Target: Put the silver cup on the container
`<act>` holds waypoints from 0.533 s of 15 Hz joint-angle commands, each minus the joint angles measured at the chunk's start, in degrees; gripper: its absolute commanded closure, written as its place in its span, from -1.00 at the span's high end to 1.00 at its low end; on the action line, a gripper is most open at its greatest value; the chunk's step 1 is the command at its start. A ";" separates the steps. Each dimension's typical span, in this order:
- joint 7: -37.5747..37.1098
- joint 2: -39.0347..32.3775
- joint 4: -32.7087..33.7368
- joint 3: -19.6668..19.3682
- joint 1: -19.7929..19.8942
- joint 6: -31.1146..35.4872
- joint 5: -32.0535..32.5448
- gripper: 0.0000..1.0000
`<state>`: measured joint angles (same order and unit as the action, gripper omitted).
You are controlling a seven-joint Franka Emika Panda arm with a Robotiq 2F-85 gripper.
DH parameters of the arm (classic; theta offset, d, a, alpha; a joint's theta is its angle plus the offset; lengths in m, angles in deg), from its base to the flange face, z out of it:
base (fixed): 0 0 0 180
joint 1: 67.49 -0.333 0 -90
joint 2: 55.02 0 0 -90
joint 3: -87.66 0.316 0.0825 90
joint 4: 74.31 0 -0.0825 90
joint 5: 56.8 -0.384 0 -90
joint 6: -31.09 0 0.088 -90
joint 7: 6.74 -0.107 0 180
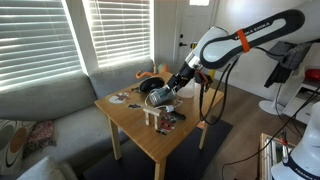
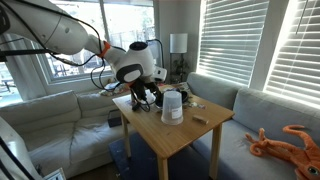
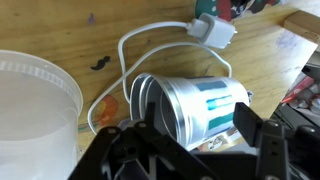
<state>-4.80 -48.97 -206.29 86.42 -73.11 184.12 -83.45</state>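
Gripper [image 3: 192,148] astride the silver cup [image 3: 195,100]

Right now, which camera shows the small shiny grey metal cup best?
The wrist view: the small shiny grey metal cup is large and central, lying on its side between the fingers of the gripper. In the first exterior view it is visible but small; in the second I cannot make it out.

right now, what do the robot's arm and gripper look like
The arm is glossy white with rounded segments, darker black sections and an orange band near the wrist. Thin black cables loop off it. The gripper is matte black with two blocky fingers.
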 commanded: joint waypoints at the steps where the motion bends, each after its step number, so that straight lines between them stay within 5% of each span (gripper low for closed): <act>1: 2.88 -3.72 3.04 0.67 -0.19 2.41 -4.27 0.42; 3: 4.15 -5.10 3.96 1.27 -0.04 3.75 -5.71 0.33; 8: 5.88 -5.69 5.24 1.60 -0.55 4.71 -7.52 -0.43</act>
<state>-0.66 -54.11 -202.49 87.69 -73.23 188.29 -88.65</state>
